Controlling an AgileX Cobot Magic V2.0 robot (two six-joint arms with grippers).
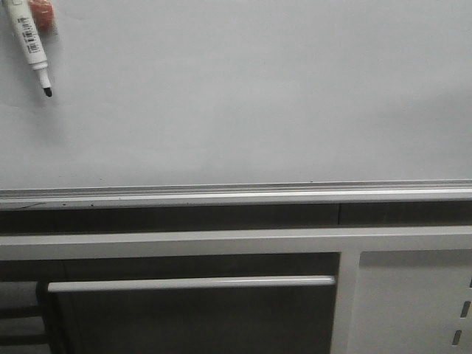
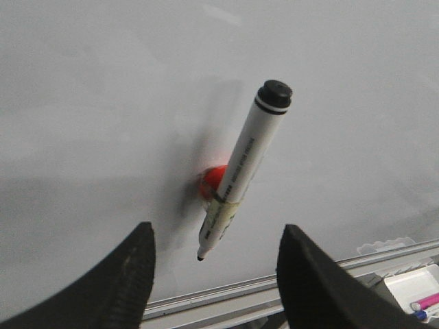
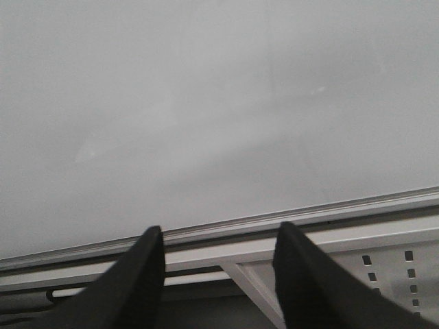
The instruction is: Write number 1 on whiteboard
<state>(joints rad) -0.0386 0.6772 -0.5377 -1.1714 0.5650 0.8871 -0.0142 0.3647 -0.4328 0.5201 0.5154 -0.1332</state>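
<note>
Left gripper (image 2: 214, 274): seen only in the left wrist view, released, its two dark fingers (image 2: 116, 288) spread wide with nothing between them; it is aimed at the pen, which is judged to be the approach for a pick.
Right gripper (image 3: 216, 274): seen only in the right wrist view, likewise released and empty, pointed at the board's lower edge and kept apart from the pen's side.
Marker pen (image 2: 241, 171): a white barrel with a black end and a bare black tip, held tilted against the board on an orange-red holder (image 2: 209, 184), tip downward; in the front view it (image 1: 29, 40) is found at the board's upper left corner. It is presumably parked there to be within the left arm's reach.
Whiteboard (image 1: 258, 96): upright ahead of the robot, glossy and unmarked across all that is shown.
Number 1: not yet written; no stroke is visible in any view.
Open room: nearly the whole board face to the right of and below the pen is left free for writing.
Edges: the silver ledge (image 1: 236, 193) bounds the writing area below; beneath it a grey cabinet panel with a bar handle (image 1: 192, 282) is seen.
Far detail: a small tray (image 2: 415, 288) holding coloured items is glimpsed beyond the ledge in the left wrist view; its contents cannot be made out.
</note>
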